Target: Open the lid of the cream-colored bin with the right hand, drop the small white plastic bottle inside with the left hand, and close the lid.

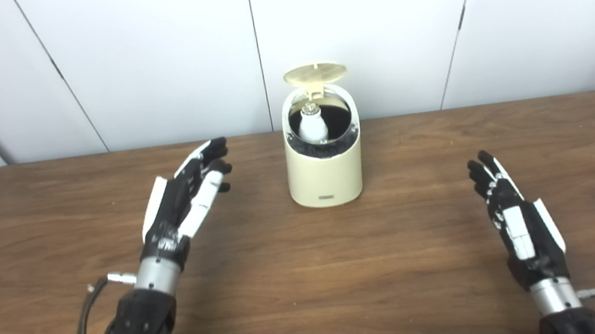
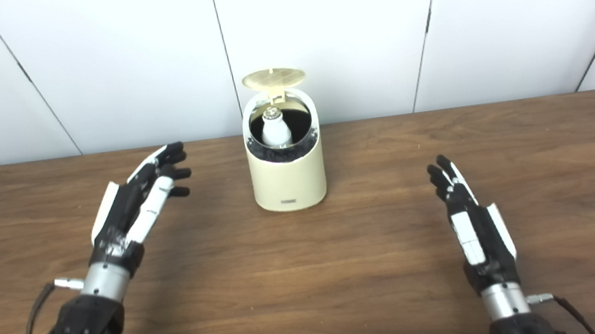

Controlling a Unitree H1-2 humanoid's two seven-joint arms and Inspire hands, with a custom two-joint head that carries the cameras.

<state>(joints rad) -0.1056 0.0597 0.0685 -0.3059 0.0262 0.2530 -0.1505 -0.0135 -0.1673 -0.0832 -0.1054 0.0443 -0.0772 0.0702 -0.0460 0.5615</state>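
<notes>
The left hand (image 1: 186, 201) hovers over the desk (image 1: 309, 276), fingers spread and empty. Centre — the cream-colored bin (image 1: 325, 178), lid (image 1: 315, 72) raised, white bottle (image 1: 312, 125) inside. The right hand (image 1: 519, 226) — fingers spread, empty.

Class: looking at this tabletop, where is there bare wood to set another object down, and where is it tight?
Bare wood lies between the left hand and right hand, in front of the cream bin, and on the table right of the bin. It is tight inside the bin, where the white bottle stands under the raised lid.
</notes>
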